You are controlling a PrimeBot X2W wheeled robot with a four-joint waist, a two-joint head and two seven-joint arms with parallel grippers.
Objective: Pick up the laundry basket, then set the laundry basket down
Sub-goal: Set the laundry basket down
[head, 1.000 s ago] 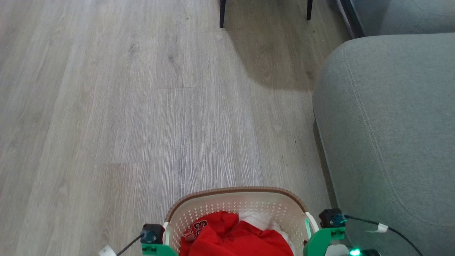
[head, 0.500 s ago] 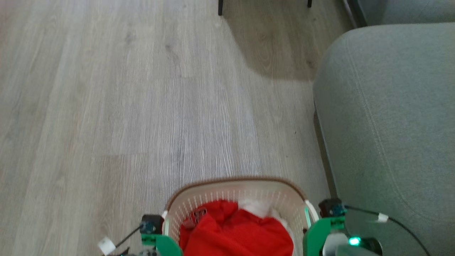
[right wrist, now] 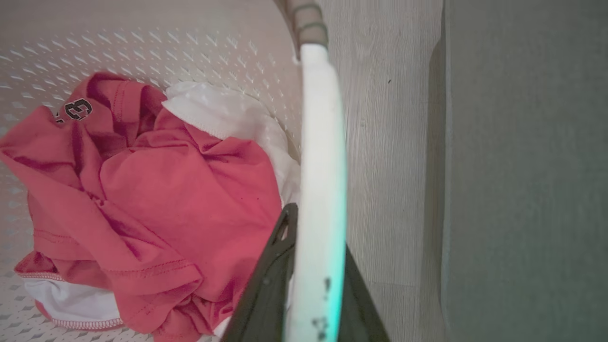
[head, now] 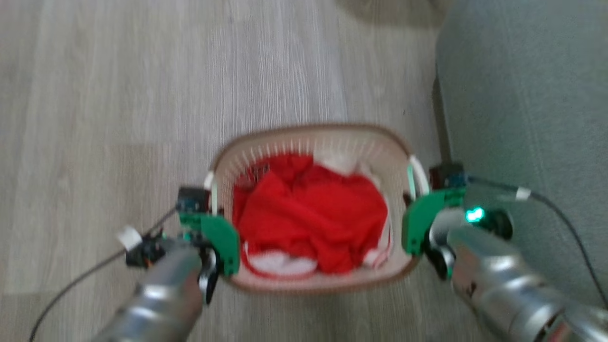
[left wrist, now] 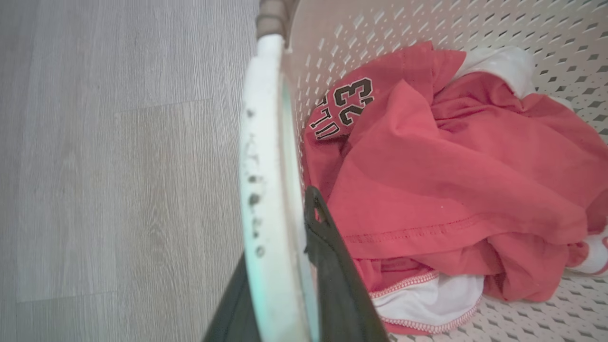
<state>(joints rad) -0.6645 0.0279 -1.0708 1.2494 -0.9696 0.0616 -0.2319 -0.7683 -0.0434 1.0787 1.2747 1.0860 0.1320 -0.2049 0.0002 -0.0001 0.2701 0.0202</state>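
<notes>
The laundry basket (head: 308, 132) is cream with perforated walls and a brown rim, and holds red and white clothes (head: 313, 213). It sits between my two arms in the blurred head view. My left gripper (head: 211, 209) is shut on the basket's white left handle (left wrist: 266, 180), with a dark finger (left wrist: 332, 270) inside the wall. My right gripper (head: 418, 199) is shut on the white right handle (right wrist: 320, 142), with one finger (right wrist: 270, 275) on the basket side. I cannot tell whether the basket rests on the floor.
A grey sofa (head: 522, 95) stands close along the basket's right side, and its flank (right wrist: 522, 166) fills the right of the right wrist view. Pale wood floor (head: 118, 95) stretches ahead and to the left. Thin cables trail from both wrists.
The head camera has tipped down, so the whole picture has shifted. The full basket and both silver forearms now show. The basket's far rim lies closer to the sofa's front corner.
</notes>
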